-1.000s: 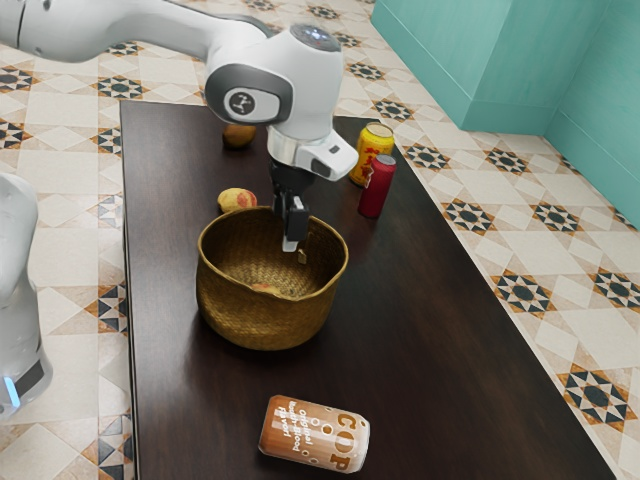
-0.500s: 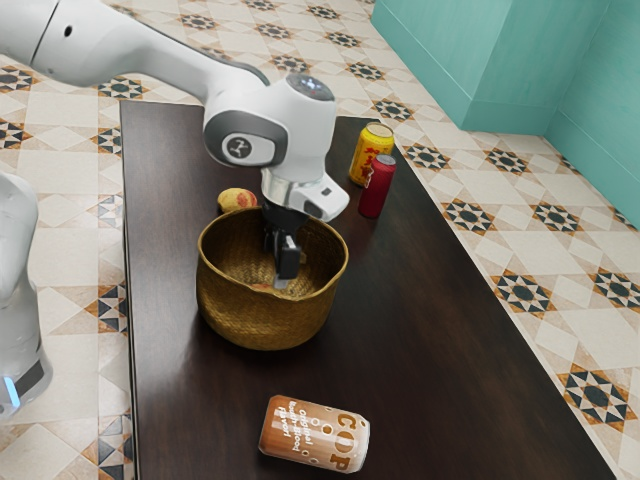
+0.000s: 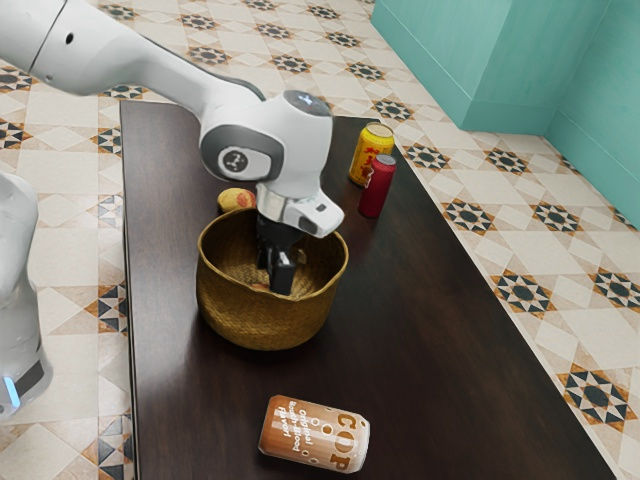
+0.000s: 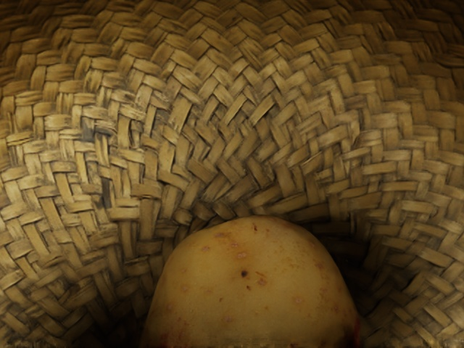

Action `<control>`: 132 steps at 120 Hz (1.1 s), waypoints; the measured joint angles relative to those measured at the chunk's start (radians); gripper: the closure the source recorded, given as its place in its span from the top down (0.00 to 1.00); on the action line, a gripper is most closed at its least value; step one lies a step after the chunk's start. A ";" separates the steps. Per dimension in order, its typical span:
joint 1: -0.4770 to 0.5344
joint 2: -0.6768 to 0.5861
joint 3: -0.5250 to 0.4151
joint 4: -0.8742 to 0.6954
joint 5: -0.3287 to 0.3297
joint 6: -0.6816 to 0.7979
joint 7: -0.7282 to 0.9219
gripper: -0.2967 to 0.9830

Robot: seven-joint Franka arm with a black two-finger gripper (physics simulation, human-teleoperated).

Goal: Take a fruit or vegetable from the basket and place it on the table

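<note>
Exterior view: fingers (image 3: pixel 283 274) are being held down inside the basket (image 3: pixel 262 325), likely so its tall wall is being cleared from above. Wide or narrow: cannot tell. Spotted yellowish produce (image 4: pixel 250 290) is being cradled in there, close to them, rounded end being aimed outward from the wrist; long axis probably likewise.

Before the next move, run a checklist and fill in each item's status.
1. Black pincer inside the round tan woven basket: ok.
2. Basket standing upright: ok.
3. Rounded yellow-brown speckled fruit or vegetable close below the pincer: ok.
4. Firm grip on that produce: cannot tell.
5. Produce lifted clear of the basket: not ok.
6. Produce set on the dark wooden table: not ok.
</note>
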 joint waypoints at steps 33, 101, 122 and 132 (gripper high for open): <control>0.001 0.054 0.003 -0.001 -0.014 0.014 0.001 0.77; 0.004 0.087 0.007 -0.035 -0.054 0.083 -0.001 0.77; 0.003 0.068 0.002 -0.036 -0.058 0.076 -0.003 0.54; 0.002 0.049 0.001 -0.036 -0.056 0.063 -0.006 0.51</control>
